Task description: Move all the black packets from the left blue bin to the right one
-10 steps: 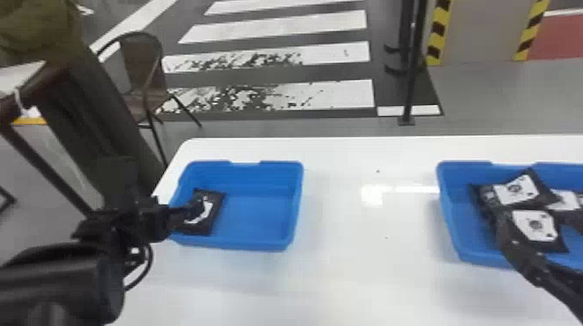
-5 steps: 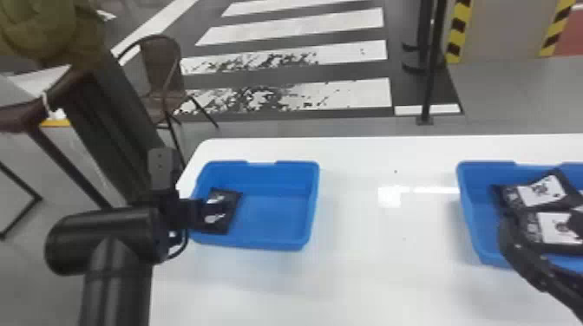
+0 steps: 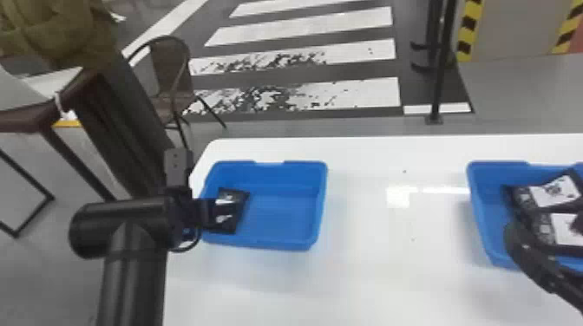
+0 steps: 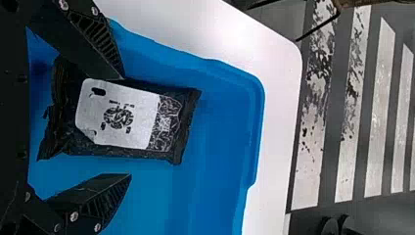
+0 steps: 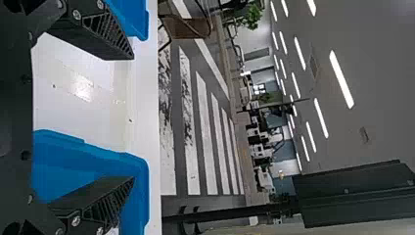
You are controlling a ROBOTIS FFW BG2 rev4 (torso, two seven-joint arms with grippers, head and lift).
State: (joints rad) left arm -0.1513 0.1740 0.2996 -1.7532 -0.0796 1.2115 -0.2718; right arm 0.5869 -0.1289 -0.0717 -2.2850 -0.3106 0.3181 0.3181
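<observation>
Tool [image 3: 222, 211] (left, fingers spread) over black packet [image 4: 120, 117], arm [image 3: 126, 221] entering head view's bottom left, as earlier

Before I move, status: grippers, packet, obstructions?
Left gripper open over black packet, left bin. Right gripper open near right bin. Packets there may crowd the drop.

Head view downward, left wrist's close, right's outward (crosswalk [image 3: 303, 56] throughout)

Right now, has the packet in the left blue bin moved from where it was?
No. In the head view, the black packet keeps its place at the left end of the left blue bin; the whole scene shifted together.
</observation>
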